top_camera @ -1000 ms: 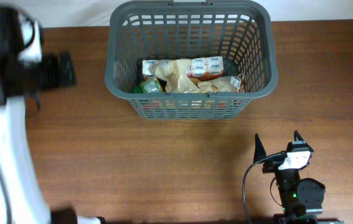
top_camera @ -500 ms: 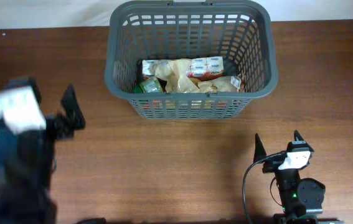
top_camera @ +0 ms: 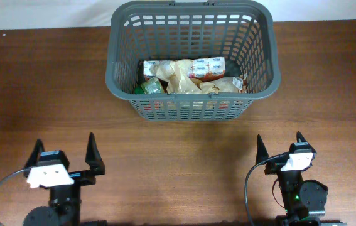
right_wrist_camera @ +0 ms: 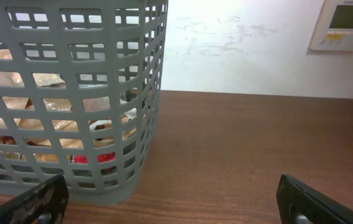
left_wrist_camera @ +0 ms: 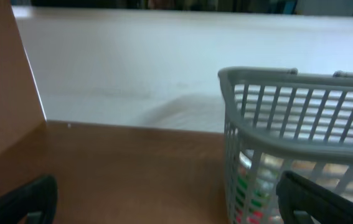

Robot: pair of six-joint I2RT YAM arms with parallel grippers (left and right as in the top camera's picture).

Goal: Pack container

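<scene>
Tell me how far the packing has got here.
Done: the large dark grey slotted plastic basket holds several wrapped packets. In hand: nothing; the left gripper and right gripper sit open and empty, apart from it. Left: no loose items show on the brown wooden table, so packing looks finished.

The brown wooden worktop (top_camera: pixel 178 147) carried one thing, a large grey slotted basket (top_camera: pixel 191 108) that stood at the middle of its far edge.
</scene>
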